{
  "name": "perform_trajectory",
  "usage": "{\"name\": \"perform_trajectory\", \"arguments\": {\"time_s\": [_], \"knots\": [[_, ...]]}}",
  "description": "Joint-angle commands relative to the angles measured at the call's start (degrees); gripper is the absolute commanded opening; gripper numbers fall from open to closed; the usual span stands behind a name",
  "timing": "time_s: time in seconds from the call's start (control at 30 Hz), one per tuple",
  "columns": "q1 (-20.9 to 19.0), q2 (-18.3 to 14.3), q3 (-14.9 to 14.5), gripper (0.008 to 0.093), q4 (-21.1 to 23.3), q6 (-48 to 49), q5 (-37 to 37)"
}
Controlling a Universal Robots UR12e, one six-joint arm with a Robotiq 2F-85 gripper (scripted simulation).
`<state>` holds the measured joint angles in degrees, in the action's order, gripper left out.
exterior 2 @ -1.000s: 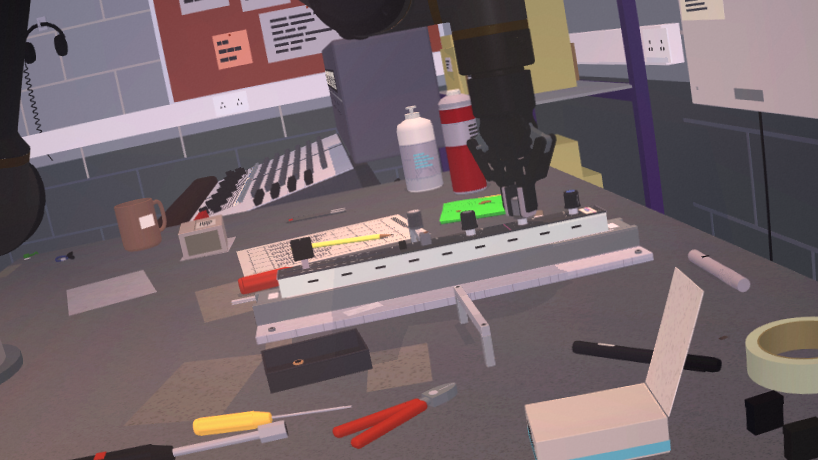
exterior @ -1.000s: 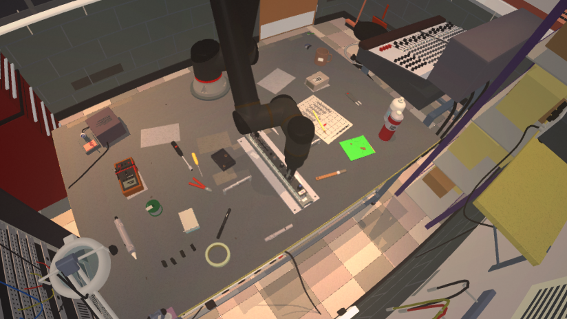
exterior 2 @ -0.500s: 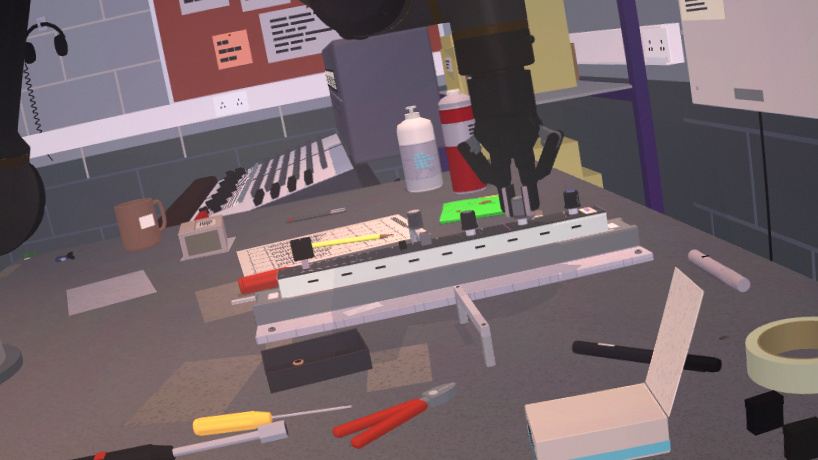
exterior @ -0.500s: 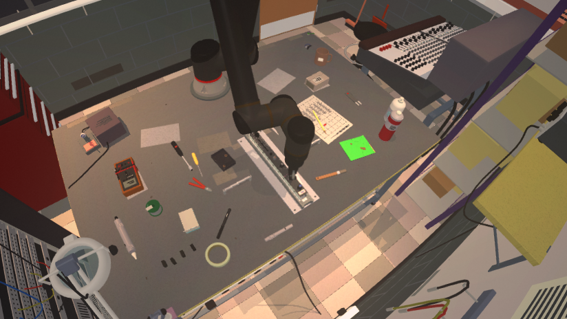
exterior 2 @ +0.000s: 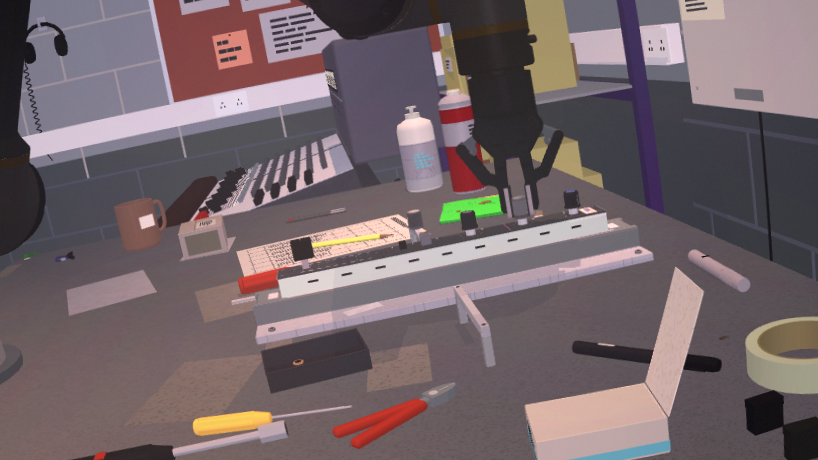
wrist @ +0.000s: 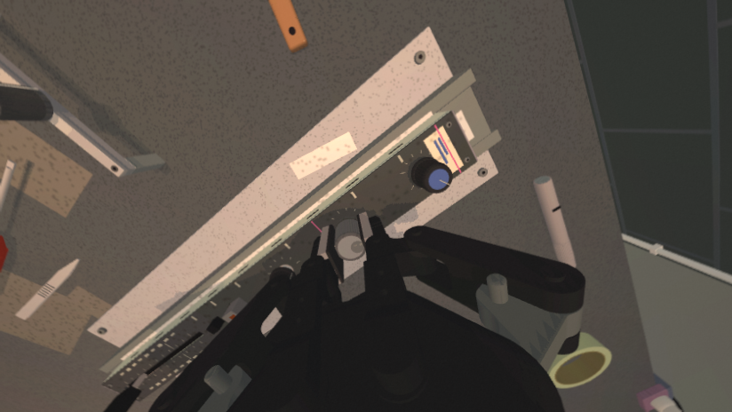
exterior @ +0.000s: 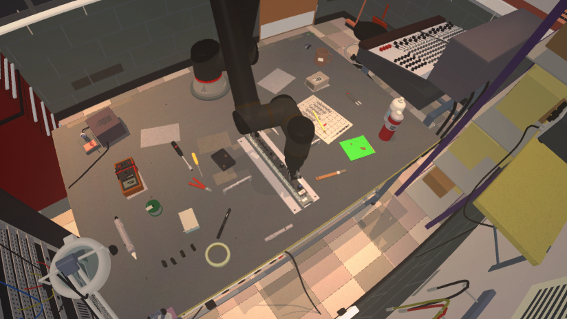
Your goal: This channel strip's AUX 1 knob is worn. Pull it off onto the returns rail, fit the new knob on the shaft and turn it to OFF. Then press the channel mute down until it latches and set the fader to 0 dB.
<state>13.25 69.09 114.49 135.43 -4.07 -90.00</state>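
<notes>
The channel strip lies in the middle of the bench on a pale base plate. My gripper stands straight down over the strip near its right end, closed on a grey knob that sits on the strip's panel. A blue-capped knob sits further toward the strip's end. A black knob sits on the other side of my gripper. Another grey knob stands further left. The fader cap is near the strip's left end. From the side camera, my wrist hides the knob.
A mixing console stands at the bench's far edge. A green pad, a paper sheet with a yellow pencil and two bottles lie behind the strip. A black box, pliers, a pen and a tape roll lie in front.
</notes>
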Motion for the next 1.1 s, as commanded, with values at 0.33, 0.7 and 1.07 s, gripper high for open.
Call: {"name": "perform_trajectory", "arguments": {"time_s": [0.33,0.7,1.07], "knots": [[0.00,0.02,-0.03,0.0080,0.02,10.03,0.00],[0.00,0.02,-0.03,0.0080,0.02,16.14,0.00],[0.00,0.02,-0.03,0.0080,0.02,18.55,0.00]]}}
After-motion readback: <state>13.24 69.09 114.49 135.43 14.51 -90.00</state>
